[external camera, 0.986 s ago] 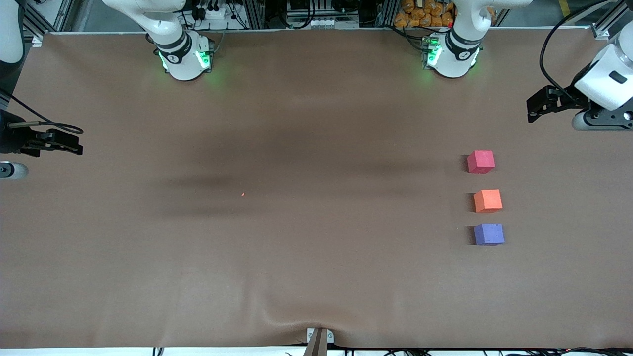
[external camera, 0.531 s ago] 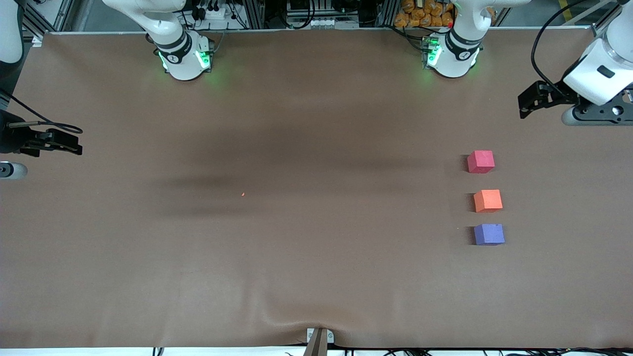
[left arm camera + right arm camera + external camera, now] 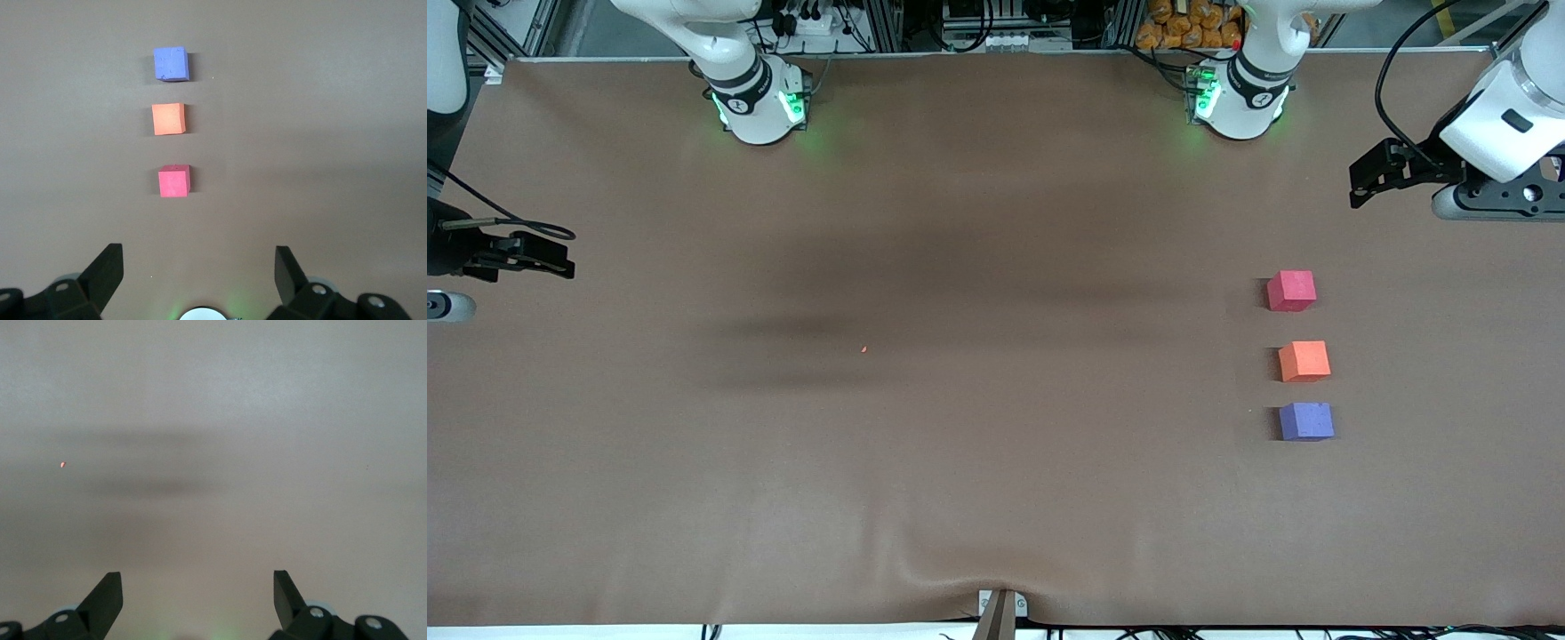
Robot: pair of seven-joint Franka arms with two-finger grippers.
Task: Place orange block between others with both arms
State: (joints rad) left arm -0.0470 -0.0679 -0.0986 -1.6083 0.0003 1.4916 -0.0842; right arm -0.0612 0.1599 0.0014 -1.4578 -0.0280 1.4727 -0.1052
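Three small cubes lie in a line on the brown table toward the left arm's end. The orange block (image 3: 1304,361) (image 3: 168,119) sits between the others: the pinkish-red cube (image 3: 1291,291) (image 3: 174,181) lies farther from the front camera, and the purple-blue cube (image 3: 1306,421) (image 3: 171,64) lies nearer. My left gripper (image 3: 1357,185) (image 3: 199,257) hangs open and empty over bare table, beside the pinkish-red cube and apart from it. My right gripper (image 3: 569,256) (image 3: 198,581) waits open and empty at the right arm's end of the table.
A tiny orange speck (image 3: 864,349) (image 3: 63,464) lies on the cloth nearer the right arm's end. The two green-lit bases (image 3: 758,105) (image 3: 1238,100) stand at the table's edge farthest from the front camera. The cloth puckers at a metal bracket (image 3: 1000,608) on the nearest edge.
The left gripper has shifted slightly toward the table's middle. Cubes and right arm have not moved.
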